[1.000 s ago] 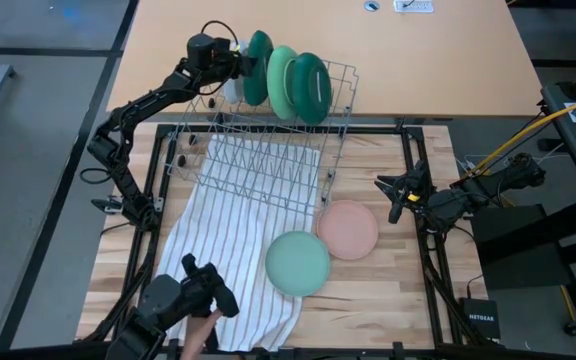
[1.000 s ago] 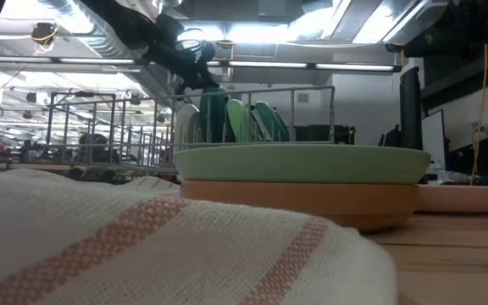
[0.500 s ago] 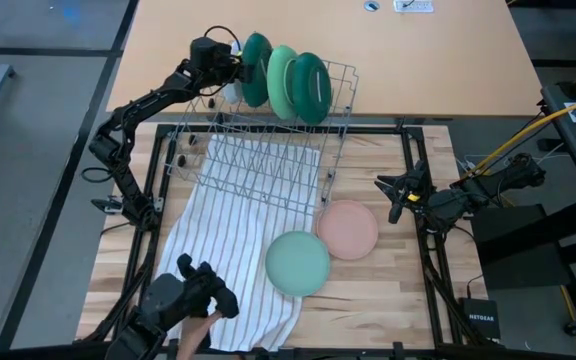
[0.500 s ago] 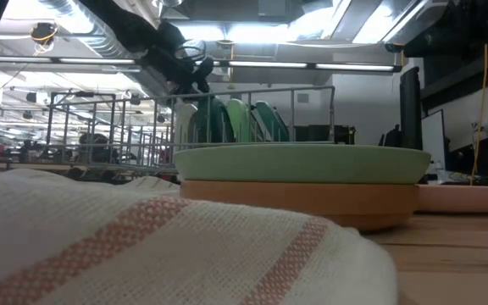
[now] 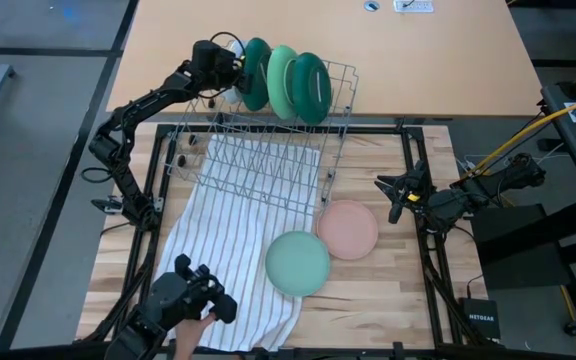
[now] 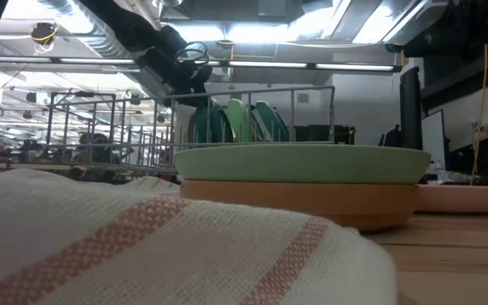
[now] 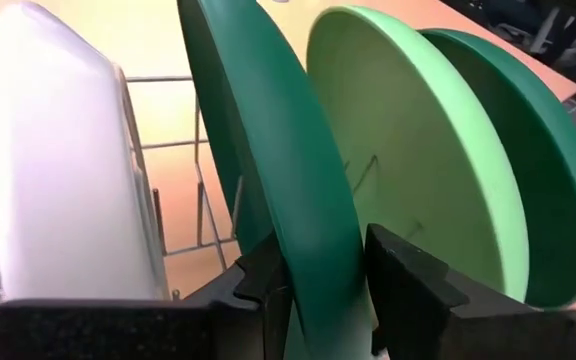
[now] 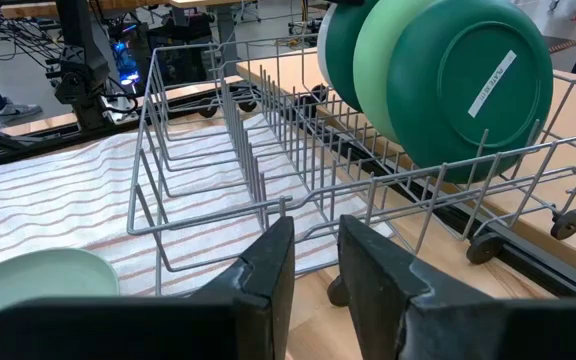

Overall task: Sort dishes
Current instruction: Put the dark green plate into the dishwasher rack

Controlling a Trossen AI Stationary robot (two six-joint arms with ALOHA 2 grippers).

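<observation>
A grey wire rack [image 5: 268, 165] stands at the table's far side. In its slots stand on edge a white plate [image 7: 58, 160], a dark green plate [image 5: 255, 75], a light green plate [image 5: 284, 80] and a second dark green plate [image 5: 313, 88]. My left gripper [image 5: 228, 68] is at the rack's far left end, part open around the first dark green plate [image 7: 268, 150]. A pale mint plate [image 5: 298, 263] lies on a brown plate [image 6: 299, 199]. A pink plate [image 5: 348, 228] lies beside them. My right gripper [image 5: 396, 195] waits open at the table's right edge. My left gripper has let go of the first dark green plate's rim [image 7: 318, 250], which stands between its two fingers, one finger [image 7: 268, 285] on each side. It comes from the table's left side, above the rack. The plate stands on edge between the white and light green plates; its lower edge is hidden.
A white striped cloth [image 5: 218, 250] lies under the rack and reaches the near edge. A person's hand [image 5: 190, 335] and a black device [image 5: 188, 298] are at the near left corner. Bare wood shows right of the pink plate.
My left gripper has shifted slightly with the dark green plate, which now stands closer to the white plate. The black device and hand at the near left corner have moved a little toward the near edge.
</observation>
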